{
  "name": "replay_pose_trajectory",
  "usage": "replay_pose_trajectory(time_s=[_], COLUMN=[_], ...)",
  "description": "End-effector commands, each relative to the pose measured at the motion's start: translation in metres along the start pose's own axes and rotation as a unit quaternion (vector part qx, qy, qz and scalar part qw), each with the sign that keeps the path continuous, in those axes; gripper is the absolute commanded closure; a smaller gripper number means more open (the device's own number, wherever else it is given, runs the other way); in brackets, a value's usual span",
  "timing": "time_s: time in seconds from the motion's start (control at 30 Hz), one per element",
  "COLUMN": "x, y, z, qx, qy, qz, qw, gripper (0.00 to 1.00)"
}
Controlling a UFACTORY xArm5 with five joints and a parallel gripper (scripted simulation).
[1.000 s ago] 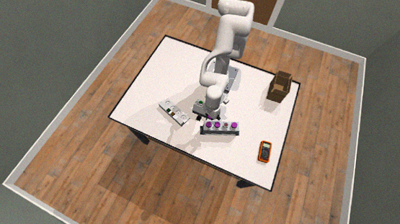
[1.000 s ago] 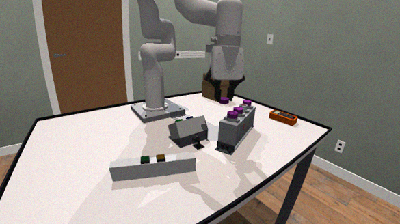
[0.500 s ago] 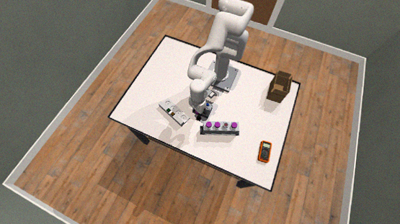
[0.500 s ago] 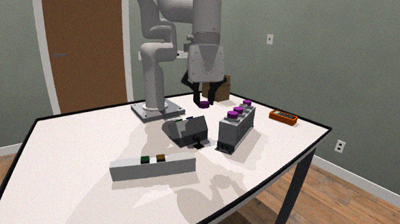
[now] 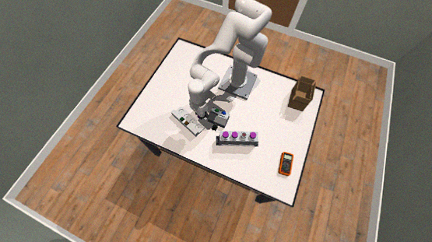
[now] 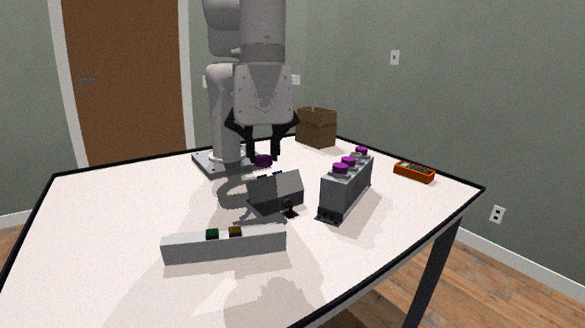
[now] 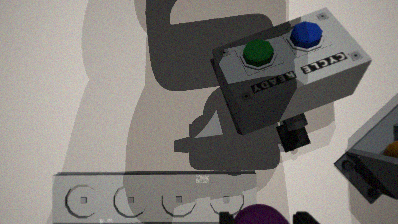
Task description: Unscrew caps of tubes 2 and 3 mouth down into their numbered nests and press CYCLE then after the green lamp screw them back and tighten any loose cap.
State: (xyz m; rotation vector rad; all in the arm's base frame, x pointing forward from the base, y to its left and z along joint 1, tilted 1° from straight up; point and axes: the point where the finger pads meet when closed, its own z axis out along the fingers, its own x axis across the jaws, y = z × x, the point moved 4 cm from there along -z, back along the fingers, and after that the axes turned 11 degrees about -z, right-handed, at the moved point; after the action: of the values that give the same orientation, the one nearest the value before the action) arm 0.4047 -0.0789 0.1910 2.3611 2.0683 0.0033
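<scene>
On the decapping station (image 5: 233, 141) three purple caps (image 5: 226, 134) sit on tubes, and one tube (image 5: 243, 135) stands open. A fourth purple cap (image 6: 263, 160) is apart from them. The cap tray (image 7: 150, 181) has four nests (image 7: 80, 201) and two lamps (image 6: 211, 234). The key housing (image 7: 320, 85) carries two keys (image 7: 258, 52). There is one cardboard box (image 5: 301, 93) and one orange device (image 5: 285, 163), probably a meter.

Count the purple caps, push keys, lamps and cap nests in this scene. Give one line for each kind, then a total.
Purple caps: 4, one of them in the claw
Keys: 2
Lamps: 2
Cap nests: 4
Total: 12
</scene>
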Motion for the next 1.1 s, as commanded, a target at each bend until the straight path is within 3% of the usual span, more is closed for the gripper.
replay_pose_trajectory(time_s=[0.0,0.2,0.67,1.07], x=[-0.034,-0.06,-0.061,-0.061], y=[0.008,0.013,0.013,0.013], z=[-0.001,-0.002,0.003,0.063], qx=[-0.001,-0.001,-0.001,-0.001], qy=[-0.005,-0.005,-0.005,-0.005], qz=[-0.001,-0.001,-0.001,-0.001], qw=[1.0,1.0,1.0,1.0], gripper=[1.0,1.0,1.0,1.0])
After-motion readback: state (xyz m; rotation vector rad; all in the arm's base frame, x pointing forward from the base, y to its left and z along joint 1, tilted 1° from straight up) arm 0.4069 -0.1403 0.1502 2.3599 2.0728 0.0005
